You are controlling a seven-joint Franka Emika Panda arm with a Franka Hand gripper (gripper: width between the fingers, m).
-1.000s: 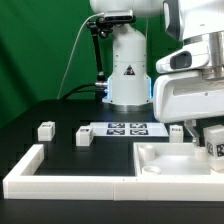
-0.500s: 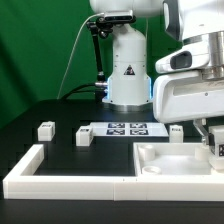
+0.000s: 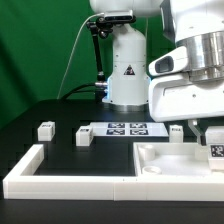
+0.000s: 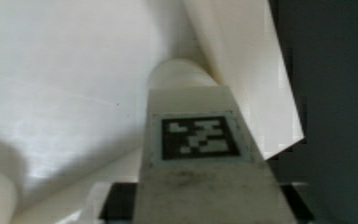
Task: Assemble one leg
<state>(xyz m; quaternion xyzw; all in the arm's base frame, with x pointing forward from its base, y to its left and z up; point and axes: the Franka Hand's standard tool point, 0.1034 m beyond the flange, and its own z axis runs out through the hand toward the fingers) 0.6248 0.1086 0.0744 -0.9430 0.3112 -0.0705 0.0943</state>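
My gripper (image 3: 213,143) is shut on a leg (image 3: 215,153), a small white block with a black-and-white tag. It holds the leg over the right part of the large white tray-like part (image 3: 165,160). In the wrist view the leg (image 4: 201,110) fills the middle between the dark fingers (image 4: 126,200), with its tip over the tray's white floor near the raised rim (image 4: 247,60). Three more legs stand on the black table: one (image 3: 45,129) at the exterior view's left, one (image 3: 84,135) beside the marker board, one (image 3: 176,130) behind the tray.
The marker board (image 3: 126,128) lies flat at the table's middle back. The long white L-shaped border wall (image 3: 60,178) runs along the front and left. The robot's white base (image 3: 128,70) stands behind the board.
The arm has shifted a little to the exterior view's left and the held leg stays at the same height over the tray. The other parts have not moved.
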